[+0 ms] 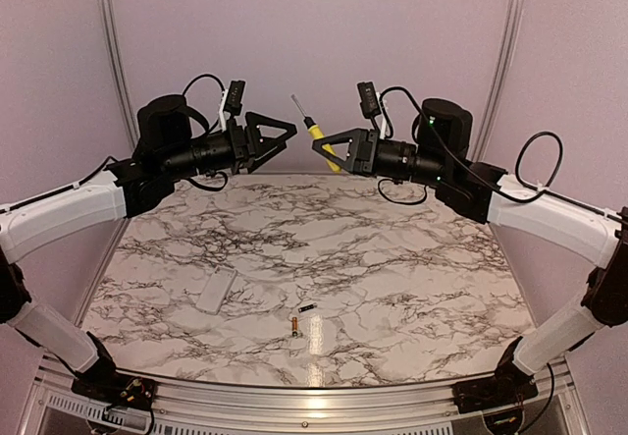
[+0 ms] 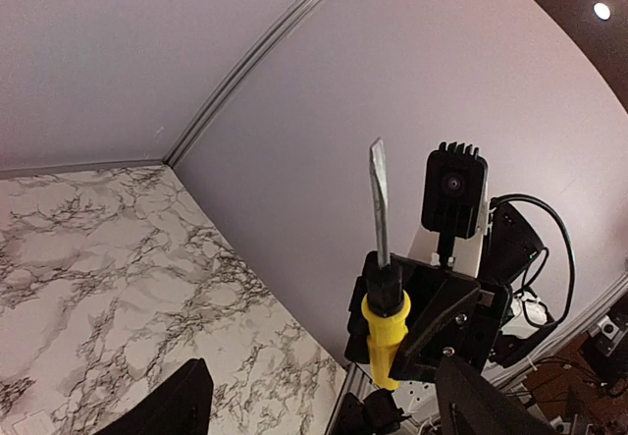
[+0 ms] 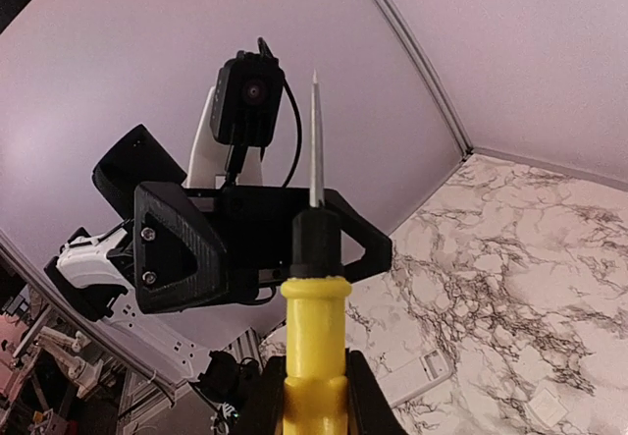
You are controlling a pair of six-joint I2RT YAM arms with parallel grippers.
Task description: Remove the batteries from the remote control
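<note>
While the right end effector (image 1: 330, 150) grips the screwdriver (image 1: 316, 132) (blade upward), the left end effector (image 1: 285, 140) gapes wide; two batteries (image 1: 307, 308) lie near the remote control (image 1: 215, 291).

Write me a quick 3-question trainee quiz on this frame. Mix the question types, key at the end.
1. True or false: the left gripper holds the screwdriver.
2. Where are the batteries? A: in a gripper. B: loose on the table, apart from the remote control. C: inside the remote control.
3. Fill in: from the robot's side, the remote control lies to the ___ of the batteries.

Key: 1 false, the right gripper is shut on it and the left is open. 2 B. 3 left.
</note>
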